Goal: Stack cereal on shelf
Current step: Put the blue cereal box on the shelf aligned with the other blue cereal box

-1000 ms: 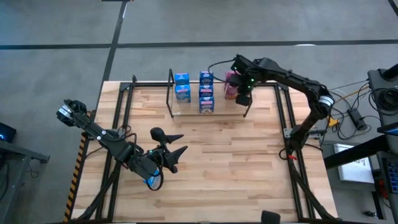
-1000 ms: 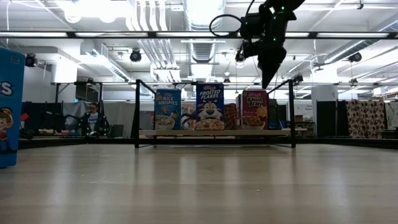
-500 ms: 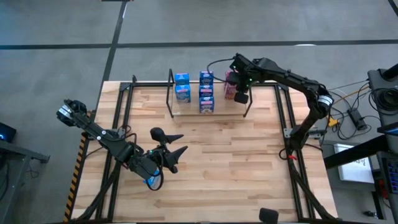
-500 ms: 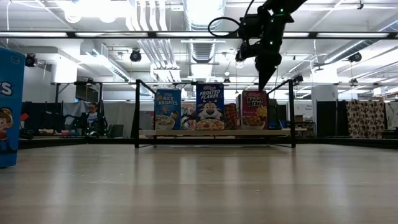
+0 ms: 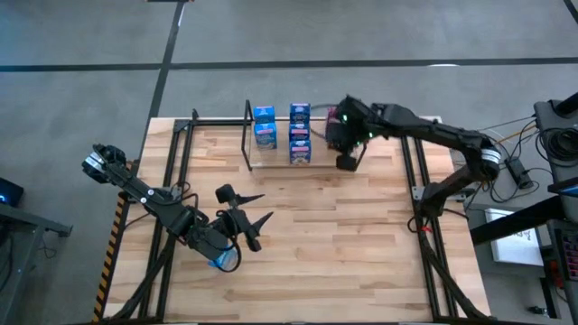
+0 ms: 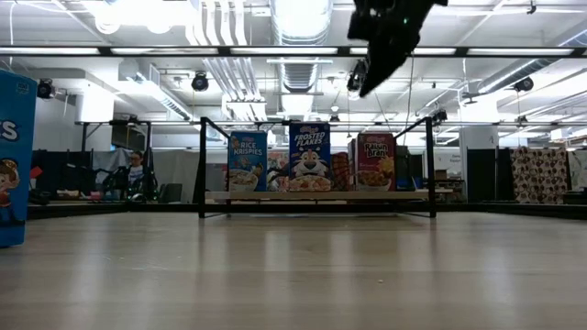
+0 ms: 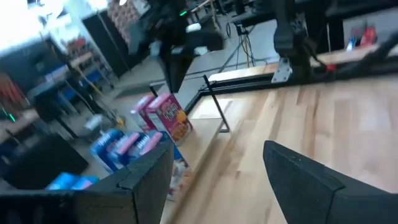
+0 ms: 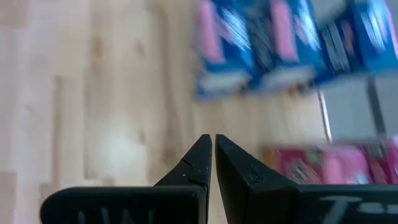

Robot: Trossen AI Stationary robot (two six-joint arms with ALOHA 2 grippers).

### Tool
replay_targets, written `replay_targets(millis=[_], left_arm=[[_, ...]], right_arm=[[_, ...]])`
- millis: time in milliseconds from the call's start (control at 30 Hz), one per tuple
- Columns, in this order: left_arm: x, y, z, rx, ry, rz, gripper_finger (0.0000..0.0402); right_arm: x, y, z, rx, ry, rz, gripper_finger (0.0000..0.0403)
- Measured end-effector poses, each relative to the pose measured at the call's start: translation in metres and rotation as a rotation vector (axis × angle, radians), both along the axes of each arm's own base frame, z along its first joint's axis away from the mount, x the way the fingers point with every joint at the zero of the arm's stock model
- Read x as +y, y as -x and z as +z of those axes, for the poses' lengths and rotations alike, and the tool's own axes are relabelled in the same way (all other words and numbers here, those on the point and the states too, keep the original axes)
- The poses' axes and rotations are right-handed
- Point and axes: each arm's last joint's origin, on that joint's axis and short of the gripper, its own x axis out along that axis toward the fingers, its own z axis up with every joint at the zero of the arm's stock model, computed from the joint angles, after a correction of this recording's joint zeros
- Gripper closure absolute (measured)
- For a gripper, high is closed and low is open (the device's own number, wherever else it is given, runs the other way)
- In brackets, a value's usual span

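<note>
Above the shelf (image 5: 302,153), right hand (image 5: 346,162) hangs closed and empty; left hand (image 5: 244,217) gapes, holding nothing.

You have the shelf (image 5: 302,144) at the table's (image 5: 361,244) far edge with cereal boxes (image 5: 299,134) standing on it, the right gripper (image 5: 345,162) above its right end, and the left gripper (image 5: 242,209) near the table's front left.

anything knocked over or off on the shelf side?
Nothing stands out. The cereal boxes stand upright in a row on the shelf, none tipped or spilled. The right hand is shut and empty above the shelf's pink end; the left hand waits open over bare table.
</note>
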Motion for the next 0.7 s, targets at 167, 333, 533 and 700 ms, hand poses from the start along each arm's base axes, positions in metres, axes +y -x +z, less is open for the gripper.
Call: replay_targets(millis=[167,333,533,700], left_arm=[[-0.004,0.005,-0.005,-0.085,0.198,0.014,0.0169],[-0.011,0.006,-0.008,-0.117,0.469,-0.076,0.0169],[-0.019,0.003,-0.001,-0.091,0.833,-0.169,0.0169],[-0.023,0.012,-0.009,0.017,1.202,-0.056,0.0169]], right_arm=[[0.043,-0.003,-0.002,-0.123,0.035,0.125,0.0390],[0.075,0.007,-0.007,-0.229,0.060,0.213,0.0390],[0.096,0.017,-0.021,-0.368,0.076,0.274,0.0390],[0.107,0.021,-0.034,-0.427,0.068,0.299,0.0390]])
